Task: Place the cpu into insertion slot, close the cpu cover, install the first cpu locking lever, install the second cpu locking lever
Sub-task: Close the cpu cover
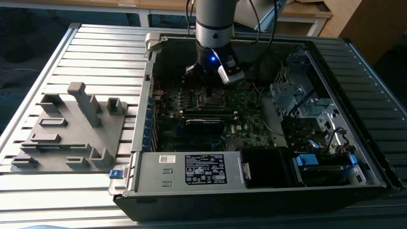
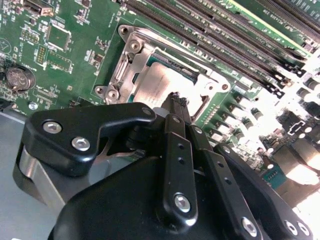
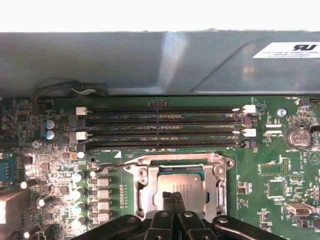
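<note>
While the open computer case bears printed labels on its grey plate, the cpu cover frames the cpu, seated in the insertion slot; the gripper, fingertips pressed together, meets the cpu's top.

Silver-grey arm, black hand with silver screws.

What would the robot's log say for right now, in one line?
gripper: shut, tips just above cpu | cpu: lying flat in the cover's window | cpu cover: down, framing cpu
</note>
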`<state>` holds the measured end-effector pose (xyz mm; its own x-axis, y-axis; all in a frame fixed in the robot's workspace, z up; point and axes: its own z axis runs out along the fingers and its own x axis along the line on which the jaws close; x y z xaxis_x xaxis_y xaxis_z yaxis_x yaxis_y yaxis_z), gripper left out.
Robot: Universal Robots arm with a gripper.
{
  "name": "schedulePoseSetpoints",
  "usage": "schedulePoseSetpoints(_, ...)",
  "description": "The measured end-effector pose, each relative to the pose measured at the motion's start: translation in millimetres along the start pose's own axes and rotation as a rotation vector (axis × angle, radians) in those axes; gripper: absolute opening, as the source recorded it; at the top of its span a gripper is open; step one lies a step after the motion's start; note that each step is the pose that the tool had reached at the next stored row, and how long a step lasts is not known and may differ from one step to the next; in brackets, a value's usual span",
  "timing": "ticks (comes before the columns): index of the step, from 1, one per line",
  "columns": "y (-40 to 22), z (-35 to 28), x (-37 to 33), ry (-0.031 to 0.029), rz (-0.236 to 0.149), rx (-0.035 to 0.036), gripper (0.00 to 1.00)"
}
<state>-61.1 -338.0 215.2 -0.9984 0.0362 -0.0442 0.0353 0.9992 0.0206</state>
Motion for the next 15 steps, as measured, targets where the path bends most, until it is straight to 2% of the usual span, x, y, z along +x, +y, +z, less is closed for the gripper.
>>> schedulePoseSetpoints(7, 0.0, -0.1, -3.1, 0.0002, 0.0, 0.0004, 0.11)
schedulePoseSetpoints(12, 0.2, -5.9, -3.5, 0.0004, 0.0, 0.0005, 0.11)
schedulePoseSetpoints(15, 0.2, -6.1, -3.5, 0.0004, 0.0, 0.0002, 0.11)
